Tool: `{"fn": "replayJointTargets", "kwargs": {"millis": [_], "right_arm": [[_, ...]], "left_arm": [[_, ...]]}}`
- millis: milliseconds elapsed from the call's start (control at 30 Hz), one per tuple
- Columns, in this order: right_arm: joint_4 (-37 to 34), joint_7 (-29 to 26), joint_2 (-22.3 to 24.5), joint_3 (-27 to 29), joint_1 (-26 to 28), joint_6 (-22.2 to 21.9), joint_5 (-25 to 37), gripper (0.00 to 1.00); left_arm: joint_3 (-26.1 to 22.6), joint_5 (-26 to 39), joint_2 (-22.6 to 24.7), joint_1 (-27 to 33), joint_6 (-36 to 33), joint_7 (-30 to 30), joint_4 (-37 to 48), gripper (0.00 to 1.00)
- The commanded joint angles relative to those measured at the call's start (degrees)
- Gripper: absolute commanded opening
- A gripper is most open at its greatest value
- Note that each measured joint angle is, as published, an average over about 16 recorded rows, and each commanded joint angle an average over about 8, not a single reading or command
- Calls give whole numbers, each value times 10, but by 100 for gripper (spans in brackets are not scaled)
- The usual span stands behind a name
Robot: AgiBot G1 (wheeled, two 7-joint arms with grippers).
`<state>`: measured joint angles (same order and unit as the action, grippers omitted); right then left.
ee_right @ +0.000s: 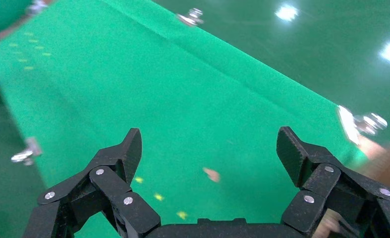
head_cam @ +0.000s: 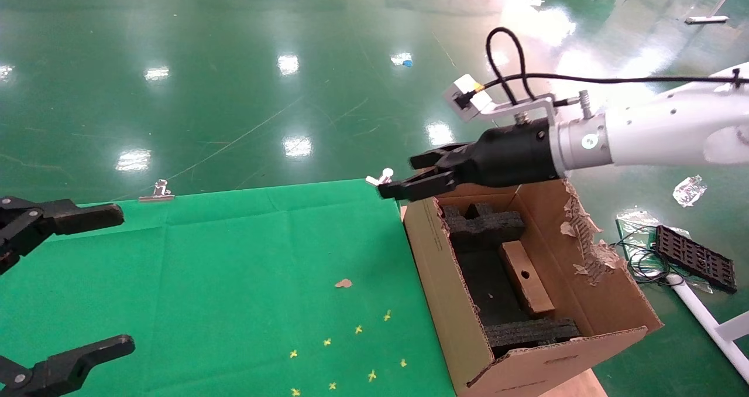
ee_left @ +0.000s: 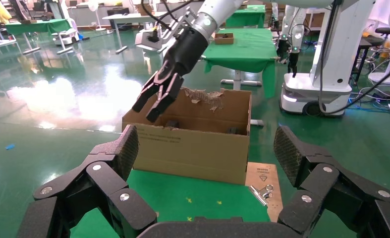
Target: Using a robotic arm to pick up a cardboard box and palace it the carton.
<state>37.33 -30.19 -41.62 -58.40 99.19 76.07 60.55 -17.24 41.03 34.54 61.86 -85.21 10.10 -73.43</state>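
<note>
Two arms show in the head view. The robotic arm [head_cam: 661, 130], white with a black cable looped above its wrist and a grey camera block, reaches in level from the right; its right gripper [head_cam: 418, 177] hangs in the air above the far left corner of the carton [head_cam: 445, 291], with the black multi-link fingers [ee_right: 118, 161] spread wide and holding nothing. The left gripper [head_cam: 88, 280] sits at the left edge over the tabletop [head_cam: 234, 268], well apart from the carton, its fingers [ee_left: 116, 156] also spread wide and empty.

A green cloth covers the tabletop, pinned at its far edge by metal clips [head_cam: 157, 192], with small yellow cross marks [head_cam: 357, 329] and a pale scrap [head_cam: 343, 283] lying on it. Beyond lies a glossy green floor [head_cam: 263, 63] that mirrors the ceiling lights. The left wrist view shows other green-covered tables and white robot bases farther off.

The carton is tan corrugated board, open at the top, its right flap torn and ragged. Black foam blocks [head_cam: 485, 224] line its inside. The cardboard box [head_cam: 526, 277], a flat reddish-brown slab with a small round hole in its broad face, stands on edge inside the carton between the foam blocks.
</note>
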Motion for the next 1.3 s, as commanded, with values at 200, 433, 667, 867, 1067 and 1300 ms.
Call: {"fn": "replayJointTargets", "kwargs": {"millis": [200, 433, 667, 867, 1067, 1300], "right_arm": [[72, 39, 13, 84, -75, 19, -37, 100], [143, 77, 26, 167, -148, 38, -74, 100], [213, 114, 39, 249, -221, 57, -110, 100], [274, 147, 50, 320, -284, 73, -141, 100], [333, 179, 61, 389, -346, 88, -172, 100], [376, 200, 68, 440, -391, 100, -195, 100]], "left_arm": [[0, 0, 0, 0, 0, 0, 0, 100], [0, 0, 0, 0, 0, 0, 0, 100], [-1, 0, 0, 0, 0, 0, 0, 100], [-1, -1, 0, 0, 0, 0, 0, 100], [-1, -1, 0, 0, 0, 0, 0, 100], [-1, -1, 0, 0, 1, -1, 0, 100]]}}
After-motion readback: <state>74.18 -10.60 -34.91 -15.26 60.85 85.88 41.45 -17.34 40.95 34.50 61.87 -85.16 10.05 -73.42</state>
